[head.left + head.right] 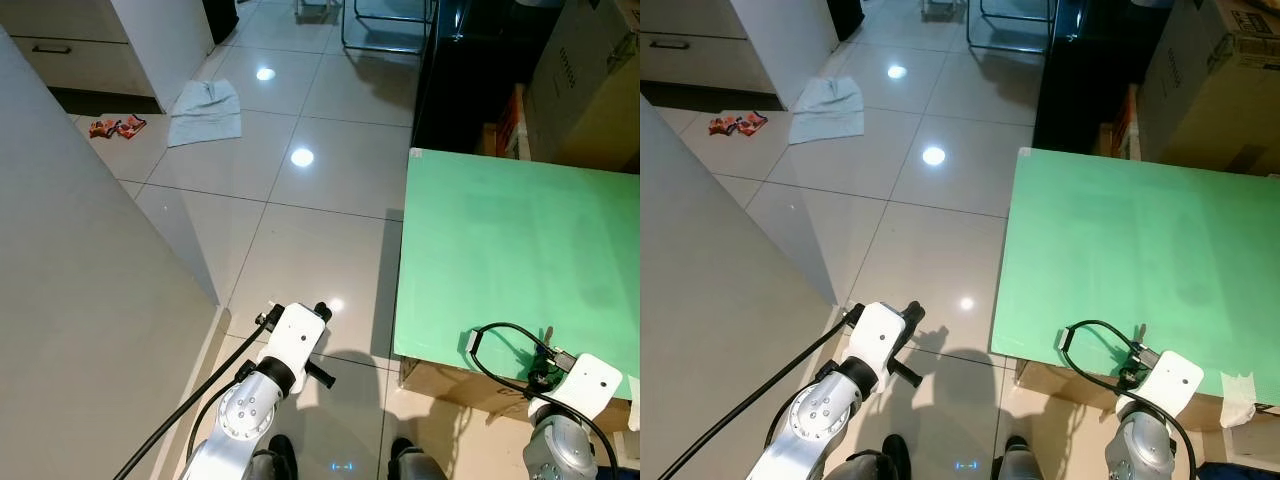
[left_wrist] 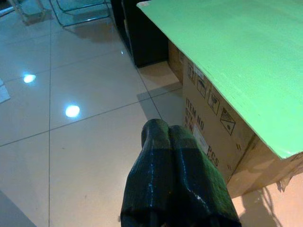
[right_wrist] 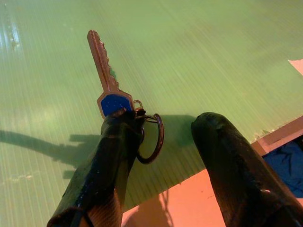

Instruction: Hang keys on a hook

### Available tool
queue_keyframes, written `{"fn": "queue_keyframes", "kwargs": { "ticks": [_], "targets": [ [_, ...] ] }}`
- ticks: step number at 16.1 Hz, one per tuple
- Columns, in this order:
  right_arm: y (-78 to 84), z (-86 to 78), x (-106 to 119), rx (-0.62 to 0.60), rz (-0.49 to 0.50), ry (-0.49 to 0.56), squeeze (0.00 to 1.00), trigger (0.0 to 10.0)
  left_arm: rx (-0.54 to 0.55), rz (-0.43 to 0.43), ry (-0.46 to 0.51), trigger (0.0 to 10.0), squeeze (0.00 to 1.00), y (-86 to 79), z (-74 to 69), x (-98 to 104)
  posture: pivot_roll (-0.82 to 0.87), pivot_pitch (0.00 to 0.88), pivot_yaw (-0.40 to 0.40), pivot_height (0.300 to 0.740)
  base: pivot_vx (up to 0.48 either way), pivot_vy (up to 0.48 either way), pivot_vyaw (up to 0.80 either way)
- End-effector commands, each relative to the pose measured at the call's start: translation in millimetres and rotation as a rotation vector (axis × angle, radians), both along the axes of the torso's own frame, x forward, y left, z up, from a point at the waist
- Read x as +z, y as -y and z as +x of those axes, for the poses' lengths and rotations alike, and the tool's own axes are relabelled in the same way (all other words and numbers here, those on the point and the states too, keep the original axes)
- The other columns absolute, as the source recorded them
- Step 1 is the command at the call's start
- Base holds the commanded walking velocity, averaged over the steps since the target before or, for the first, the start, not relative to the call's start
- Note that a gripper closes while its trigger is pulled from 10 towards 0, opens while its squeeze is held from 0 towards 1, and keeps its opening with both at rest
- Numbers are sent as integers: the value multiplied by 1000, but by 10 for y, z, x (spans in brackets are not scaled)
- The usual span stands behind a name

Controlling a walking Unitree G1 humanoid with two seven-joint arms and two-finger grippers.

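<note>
1. the right gripper (image 3: 161, 142) sits over the near edge of a green board (image 1: 510, 250) that lies on a cardboard box (image 2: 208, 137).
2. its two black fingers (image 3: 236, 165) stand well apart, wide open, with nothing clamped between them.
3. a key (image 3: 106, 80) with a blue head lies flat on the green board, its blade pointing away from the gripper.
4. a dark key ring (image 3: 152, 138) joins the key's head; the ring sits against the tip of one finger, in the gap between the two. whether it hangs on that fingertip or only touches it cannot be told.
5. the key's shadow falls on the board just beside it.
6. the left gripper (image 2: 163, 132) hangs over the tiled floor (image 1: 300, 210), beside the box's near corner and apart from it.
7. its fingers are pressed together, closed, and hold nothing.
8. in the head views the left arm (image 1: 270, 375) shows with a black cable running down from it; the right arm (image 1: 1160, 395) shows at the board's near edge with a looped black cable (image 1: 1095, 345) over the green.
9. a pale cloth (image 1: 205, 110) lies on the floor farther off, with a small red and orange wrapper (image 1: 117, 127) near it, by a white cabinet (image 1: 90, 50).
10. a grey wall face (image 1: 90, 300) runs along the robot's left.
</note>
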State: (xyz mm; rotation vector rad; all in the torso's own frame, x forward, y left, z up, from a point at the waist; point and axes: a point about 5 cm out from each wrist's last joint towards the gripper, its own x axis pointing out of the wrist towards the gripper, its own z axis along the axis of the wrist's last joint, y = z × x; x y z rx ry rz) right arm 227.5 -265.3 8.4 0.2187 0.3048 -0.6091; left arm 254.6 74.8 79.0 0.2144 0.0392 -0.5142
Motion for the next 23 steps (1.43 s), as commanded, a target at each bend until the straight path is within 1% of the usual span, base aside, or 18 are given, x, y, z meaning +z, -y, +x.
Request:
{"fn": "queue_keyframes", "kwargs": {
  "ticks": [1,2,3,9,12,15,18,19,21,22,23],
  "targets": [
    [-102,-199,-287,5,73,-143,0,6078,5,6,-11,10000,0,-13,-27,-22,-184,271,85,740,0,0,0],
    [-102,-201,-294,1,80,-147,0,902,4,5,-11,10000,0,-13,-29,-21,-183,272,85,740,0,0,0],
    [-101,-197,-297,0,83,-147,0,0,5,5,-12,10000,0,-13,-31,-21,-183,273,86,740,0,0,0],
    [-87,-187,-252,10,51,-124,0,0,8,4,-12,10000,0,-17,-34,-24,-185,276,82,740,0,0,0],
    [-92,-199,-255,12,52,-122,0,0,7,3,-12,10000,0,-9,-29,-20,-186,278,84,740,0,0,0],
    [-98,-184,-217,18,40,-97,0,0,8,3,-10,10000,0,-13,-22,-15,-186,281,86,740,0,0,0],
    [-87,-125,-70,35,-33,-45,0,0,11,2,-7,10000,0,-11,-13,-9,-189,283,84,740,0,0,0],
    [-87,-116,-46,35,-43,-38,0,0,11,1,-6,10000,0,-11,-13,-8,-189,283,84,740,0,0,0],
    [-103,-47,134,51,-110,23,0,0,12,-2,-5,10000,0,-3,-6,-8,-193,279,82,740,0,0,0],
    [-123,-5,256,68,-162,62,0,0,12,-4,-5,10000,0,6,8,-10,-195,272,81,740,0,0,0],
    [-135,8,303,75,-178,78,0,0,12,-5,-5,10000,0,13,16,-10,-196,267,80,740,0,0,0]
  ]
}}
